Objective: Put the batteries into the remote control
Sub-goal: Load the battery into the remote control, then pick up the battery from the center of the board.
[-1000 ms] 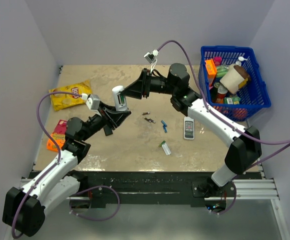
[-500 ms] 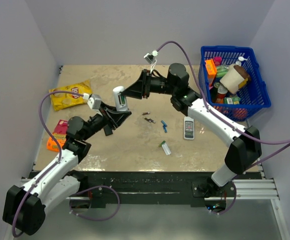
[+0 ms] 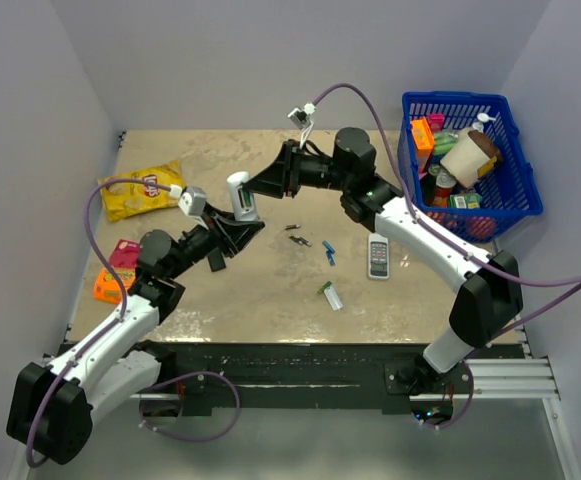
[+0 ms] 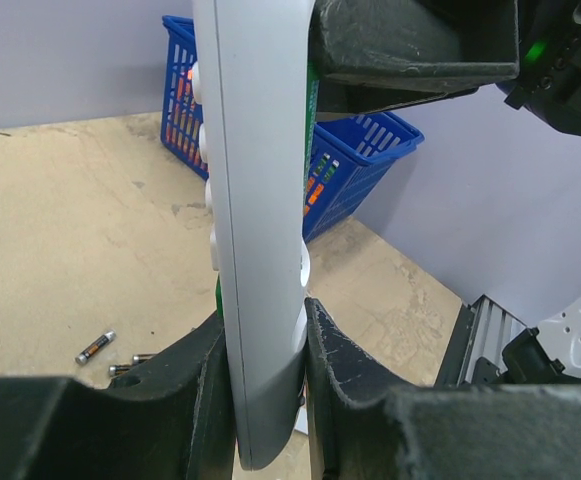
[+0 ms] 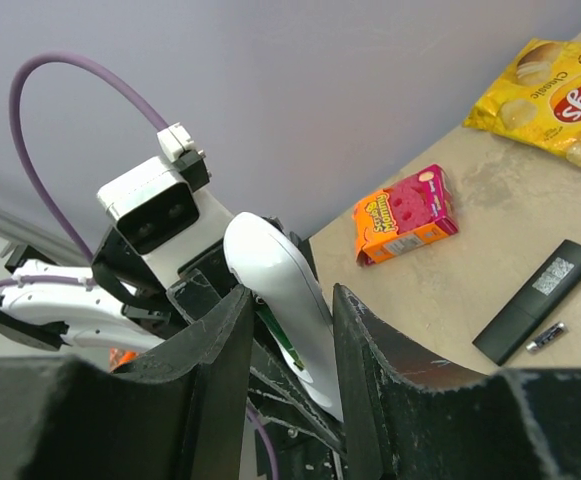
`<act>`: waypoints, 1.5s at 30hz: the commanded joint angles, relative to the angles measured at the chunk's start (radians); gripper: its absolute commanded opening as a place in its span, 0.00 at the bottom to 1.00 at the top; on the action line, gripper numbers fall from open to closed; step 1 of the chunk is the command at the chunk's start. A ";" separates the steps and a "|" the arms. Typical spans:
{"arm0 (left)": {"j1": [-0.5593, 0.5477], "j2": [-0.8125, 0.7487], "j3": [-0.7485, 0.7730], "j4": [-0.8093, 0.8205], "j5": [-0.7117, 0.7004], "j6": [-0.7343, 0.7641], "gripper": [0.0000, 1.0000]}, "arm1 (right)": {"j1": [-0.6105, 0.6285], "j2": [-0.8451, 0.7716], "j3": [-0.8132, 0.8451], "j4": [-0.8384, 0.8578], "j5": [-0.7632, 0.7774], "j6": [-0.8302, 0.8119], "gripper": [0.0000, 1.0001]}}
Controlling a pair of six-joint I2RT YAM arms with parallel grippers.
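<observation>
Left gripper [image 3: 238, 222] had the remote [image 3: 239, 195] clenched by its bottom end, upright off the table, I guess to present its back to the right gripper [image 3: 262, 186] up top. Couldn't tell if those jaws held anything.

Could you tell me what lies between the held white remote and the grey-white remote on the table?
In the top view, dark brownish cells and two blue cells lie between the white remote and the grey-white remote.
</observation>
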 commanded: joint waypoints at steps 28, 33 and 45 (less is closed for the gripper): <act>0.002 -0.040 0.061 -0.185 -0.252 0.023 0.00 | -0.007 -0.145 -0.053 -0.275 0.258 -0.361 0.80; 0.008 -0.052 0.010 -0.198 -0.263 0.026 0.00 | -0.038 -0.148 -0.006 -0.497 0.434 -0.445 0.98; 0.009 -0.054 -0.108 -0.123 -0.218 0.078 0.00 | -0.008 -0.088 -0.119 -1.041 0.743 -0.450 0.81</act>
